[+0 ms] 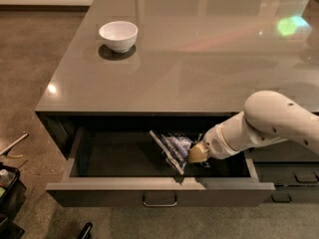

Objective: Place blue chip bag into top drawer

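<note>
The tool (196,155) is seen inside the open top drawer (159,185), toward its right half and below the front edge of the counter (199,59). It is carried on a white arm (269,121) that reaches in from the right and slopes down to the left. Only the tan tip of the tool is shown, and it is pinching the blue chip bag.

The blue chip bag (172,149) is found just to the left of the tool, touching its tip with its right edge. The bag is set tilted within the drawer, with its upper left corner raised toward the drawer's back and its lower corner pointed toward the drawer's front wall. Whether the bag rests on the drawer floor cannot be told.

The dark drawer interior is left bare to the left of the tool and bag. The small metal handle (159,201) is seen in front of the tool and slightly to its left, on the drawer's front. A white bowl (118,35) is stood on the counter, well apart from the tool, far behind it and to its left. Narrower dark drawer fronts (294,176) are seen to the right of the tool, under the arm.
</note>
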`<move>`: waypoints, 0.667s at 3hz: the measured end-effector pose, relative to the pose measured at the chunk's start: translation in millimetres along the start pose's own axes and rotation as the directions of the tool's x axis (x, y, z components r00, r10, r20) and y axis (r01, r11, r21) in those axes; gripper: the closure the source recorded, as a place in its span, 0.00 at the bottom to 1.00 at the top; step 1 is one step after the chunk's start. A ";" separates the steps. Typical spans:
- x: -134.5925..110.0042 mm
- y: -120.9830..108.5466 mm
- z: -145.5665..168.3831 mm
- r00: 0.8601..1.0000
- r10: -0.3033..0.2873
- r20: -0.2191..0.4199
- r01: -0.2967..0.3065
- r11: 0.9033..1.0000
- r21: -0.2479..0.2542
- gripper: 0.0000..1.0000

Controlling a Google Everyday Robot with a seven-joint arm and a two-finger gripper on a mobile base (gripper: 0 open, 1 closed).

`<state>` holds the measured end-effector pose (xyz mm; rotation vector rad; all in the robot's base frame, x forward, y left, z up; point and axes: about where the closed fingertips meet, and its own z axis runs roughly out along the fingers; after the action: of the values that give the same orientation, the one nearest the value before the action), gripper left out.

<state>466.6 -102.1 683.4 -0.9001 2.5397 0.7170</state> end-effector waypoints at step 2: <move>14.0 -14.7 17.0 0.998 0.044 -0.053 -0.043 0.999 0.017 0.58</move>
<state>468.7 -109.0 657.9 -0.8729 2.6158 0.6927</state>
